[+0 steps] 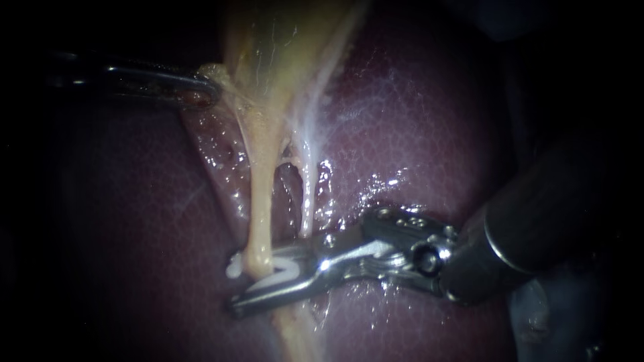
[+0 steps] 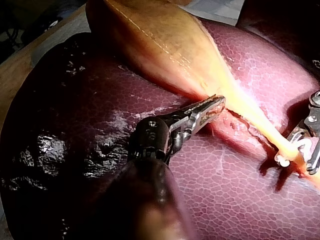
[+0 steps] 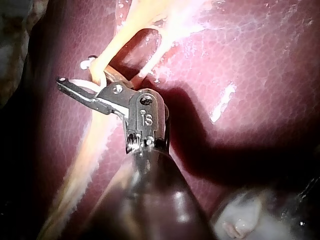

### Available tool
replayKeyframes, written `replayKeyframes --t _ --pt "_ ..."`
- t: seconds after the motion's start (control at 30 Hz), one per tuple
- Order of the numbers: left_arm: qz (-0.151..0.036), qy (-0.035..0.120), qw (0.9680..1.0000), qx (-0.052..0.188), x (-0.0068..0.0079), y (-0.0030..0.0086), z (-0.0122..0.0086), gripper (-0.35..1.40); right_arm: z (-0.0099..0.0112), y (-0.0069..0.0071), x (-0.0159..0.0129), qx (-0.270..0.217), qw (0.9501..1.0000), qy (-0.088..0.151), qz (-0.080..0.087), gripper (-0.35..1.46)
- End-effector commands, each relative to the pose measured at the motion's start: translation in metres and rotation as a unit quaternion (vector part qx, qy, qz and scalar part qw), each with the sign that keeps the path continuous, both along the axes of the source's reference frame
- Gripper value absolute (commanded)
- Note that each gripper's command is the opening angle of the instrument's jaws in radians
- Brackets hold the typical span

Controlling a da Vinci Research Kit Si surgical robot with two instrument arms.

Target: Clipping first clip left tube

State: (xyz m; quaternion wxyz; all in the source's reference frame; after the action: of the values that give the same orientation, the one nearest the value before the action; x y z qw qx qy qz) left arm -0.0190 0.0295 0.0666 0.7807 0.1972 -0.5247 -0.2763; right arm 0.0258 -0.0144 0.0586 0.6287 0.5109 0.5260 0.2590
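Right instrument [image 1: 249, 283] comes in low across the liver [image 1: 416, 134], well in from the liver's edge, and its jaws stand apart, one on each side of the left tube [image 1: 258, 214]. Seated between those jaws is a white clip [image 1: 284, 271]. Both jaws bear on it, so this instrument is grasping the clip, and the clip's legs straddle the tube. One white end pokes out past the tube on the side away from the shaft. There is a gap between the legs, and they are not pressed flat. That left tube is the thicker, yellowish one, hanging from the gallbladder [image 1: 282, 40] straight down into the jaws and running on below them over the liver. Just beside it is the right tube [image 1: 307, 201], thinner and paler, outside the jaws, its lower end coming down to the back of the upper jaw. Between the two tubes a dark window opens onto the liver surface. On the right wrist camera the tube [image 3: 107, 57] crosses between the jaws with white clip [image 3: 80, 82] showing beside it. Now the left instrument [image 1: 204, 90]: it is up at the gallbladder's narrow end, well apart from the other, with its jaws [image 2: 212, 106] clenched on a fold at the gallbladder's edge, right where it meets the liver.
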Motion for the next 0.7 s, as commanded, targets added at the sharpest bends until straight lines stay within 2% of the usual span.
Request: replayKeyframes --t 0.03,0.37,0.7 --pt "0.0 0.0 1.0 0.0 0.0 0.0 0.0 -0.35 0.0 -0.0001 0.0001 0.005 1.0 0.004 0.001 0.48" --pt "0.0 0.0 1.0 0.0 0.0 0.0 0.0 -0.35 0.0002 -0.0003 0.0004 0.025 0.9993 0.026 -0.001 0.47" --pt "0.0 0.0 1.0 0.0 0.0 0.0 0.0 -0.35 0.0006 -0.0009 0.0006 0.026 0.9992 0.03 -0.007 0.45"
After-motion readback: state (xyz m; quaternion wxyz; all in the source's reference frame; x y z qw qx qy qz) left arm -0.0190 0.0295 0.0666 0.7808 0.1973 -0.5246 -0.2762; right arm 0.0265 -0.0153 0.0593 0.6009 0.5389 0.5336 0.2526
